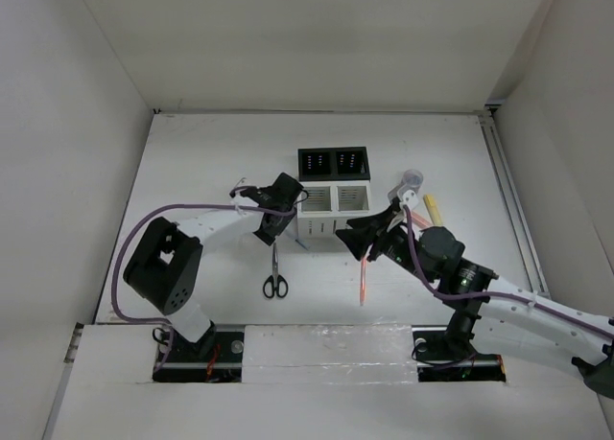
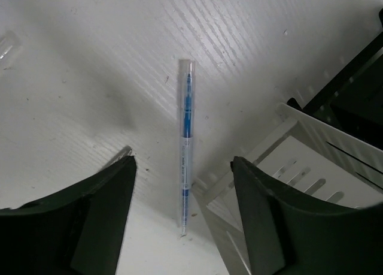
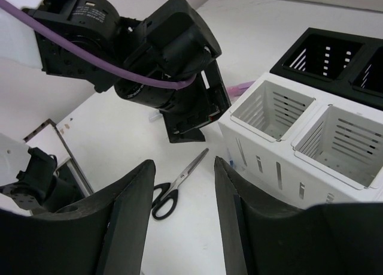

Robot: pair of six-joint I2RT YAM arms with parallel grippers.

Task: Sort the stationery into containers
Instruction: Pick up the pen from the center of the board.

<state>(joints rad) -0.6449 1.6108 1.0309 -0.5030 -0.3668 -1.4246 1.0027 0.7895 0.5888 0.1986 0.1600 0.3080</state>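
A thin blue pen (image 2: pixel 186 161) lies flat on the table against the corner of the white containers (image 2: pixel 299 167). My left gripper (image 2: pixel 182 185) hangs over it, open, one finger on each side and neither touching it. In the top view the left gripper (image 1: pixel 268 231) is at the white containers' (image 1: pixel 334 198) left front corner, with the black containers (image 1: pixel 334 162) behind them. The black-handled scissors (image 1: pixel 274 277) lie in front. My right gripper (image 3: pixel 182 167) is open and empty to the right of the scissors (image 3: pixel 176 185). All compartments (image 3: pixel 272 107) that show look empty.
An orange pen (image 1: pixel 365 279) lies under the right arm. A yellow highlighter (image 1: pixel 434 208), a pink one (image 1: pixel 411 198) and a clear plastic cup sit right of the containers. White walls close in the table on three sides. The left arm (image 3: pixel 161 59) is close ahead of the right gripper.
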